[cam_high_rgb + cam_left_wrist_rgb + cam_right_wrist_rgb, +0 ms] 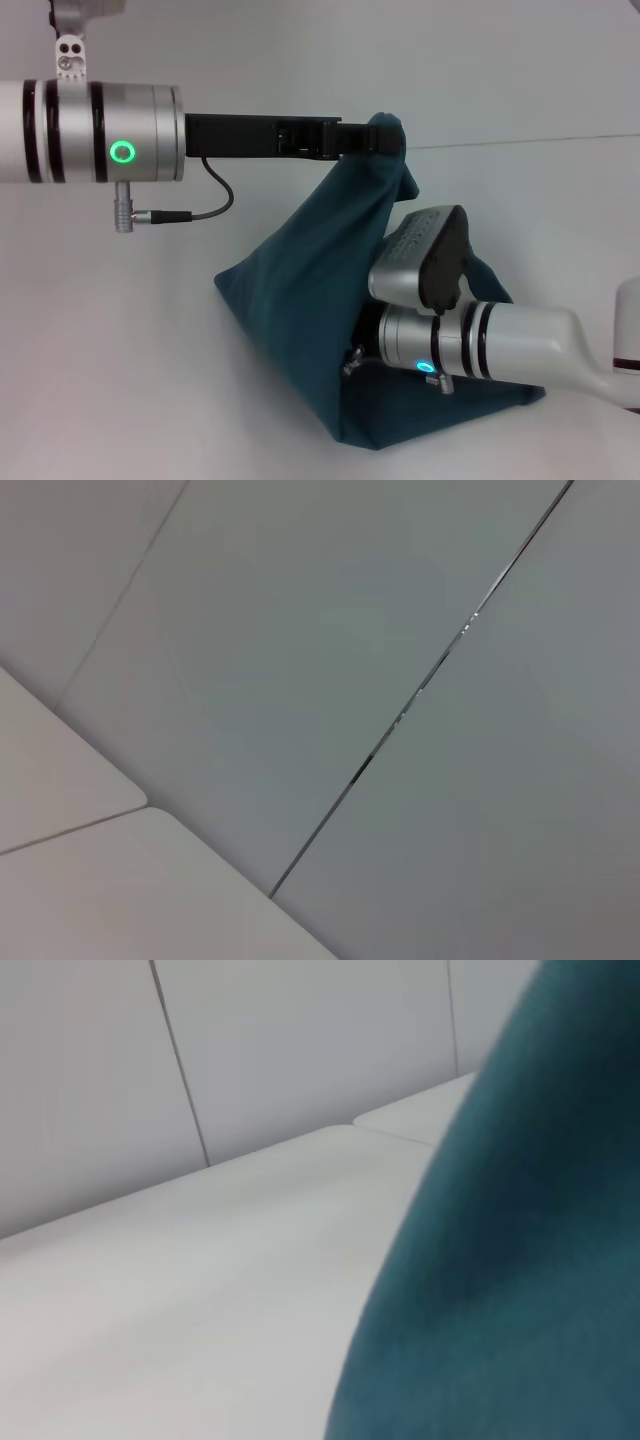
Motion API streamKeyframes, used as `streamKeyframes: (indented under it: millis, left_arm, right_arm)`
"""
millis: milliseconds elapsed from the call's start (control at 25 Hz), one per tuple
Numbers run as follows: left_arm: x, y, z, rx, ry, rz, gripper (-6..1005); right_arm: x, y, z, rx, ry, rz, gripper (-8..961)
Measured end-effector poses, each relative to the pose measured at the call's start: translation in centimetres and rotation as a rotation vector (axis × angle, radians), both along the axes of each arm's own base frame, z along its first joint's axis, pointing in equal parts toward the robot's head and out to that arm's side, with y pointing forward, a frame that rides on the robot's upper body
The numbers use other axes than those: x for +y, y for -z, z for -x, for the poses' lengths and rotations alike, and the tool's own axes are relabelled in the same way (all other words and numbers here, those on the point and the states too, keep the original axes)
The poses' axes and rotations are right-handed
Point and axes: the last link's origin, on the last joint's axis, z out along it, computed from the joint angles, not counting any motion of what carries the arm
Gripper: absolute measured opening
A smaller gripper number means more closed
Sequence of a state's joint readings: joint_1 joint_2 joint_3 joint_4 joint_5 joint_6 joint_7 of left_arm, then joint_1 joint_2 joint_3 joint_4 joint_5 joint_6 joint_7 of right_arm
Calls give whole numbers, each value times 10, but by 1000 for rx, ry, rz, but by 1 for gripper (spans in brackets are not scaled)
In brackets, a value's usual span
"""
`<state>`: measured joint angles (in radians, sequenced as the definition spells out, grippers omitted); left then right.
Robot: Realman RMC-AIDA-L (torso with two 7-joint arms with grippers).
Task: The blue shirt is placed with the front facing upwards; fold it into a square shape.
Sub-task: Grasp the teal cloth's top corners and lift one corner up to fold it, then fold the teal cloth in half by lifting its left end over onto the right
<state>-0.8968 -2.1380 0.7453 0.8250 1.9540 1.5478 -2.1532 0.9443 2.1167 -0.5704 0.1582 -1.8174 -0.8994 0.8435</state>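
Observation:
The blue shirt (320, 300) is pulled up off the white table (120, 380) into a tent shape, with its lower edge still resting on the surface. My left gripper (385, 135) reaches in from the left, high above the table. It is shut on a bunched fold at the shirt's peak. My right gripper (358, 362) comes in low from the right and sits against the shirt's lower part, with its tip hidden in the cloth. The right wrist view shows the blue shirt (520, 1260) close up beside bare table. No lettering shows.
A seam between table panels (530, 143) runs across the back. Grey wall panels (330, 630) and a table corner (120, 830) fill the left wrist view. White table surface (200, 1290) lies beside the cloth.

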Motion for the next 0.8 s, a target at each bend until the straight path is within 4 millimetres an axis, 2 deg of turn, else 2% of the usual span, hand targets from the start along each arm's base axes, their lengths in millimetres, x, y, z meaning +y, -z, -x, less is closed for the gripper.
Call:
streamKeyframes:
  millis: [160,360,600,800]
  left_arm:
    - [0,-1,5,1,-11,-10,33]
    - [1,-1,8,4,-16,-22,33]
    - [-2,7,6,-1,-11,-22,33]
    - [-4,20,7,-13,-20,-4,32]
  right_arm:
    - [0,1,-1,-7,7,-1,17]
    - [-4,-7,-19,19,59,-35,17]
    - [-8,-28,-52,63,147,-119,17]
    - [-10,-58,-85,104,229,-227,17]
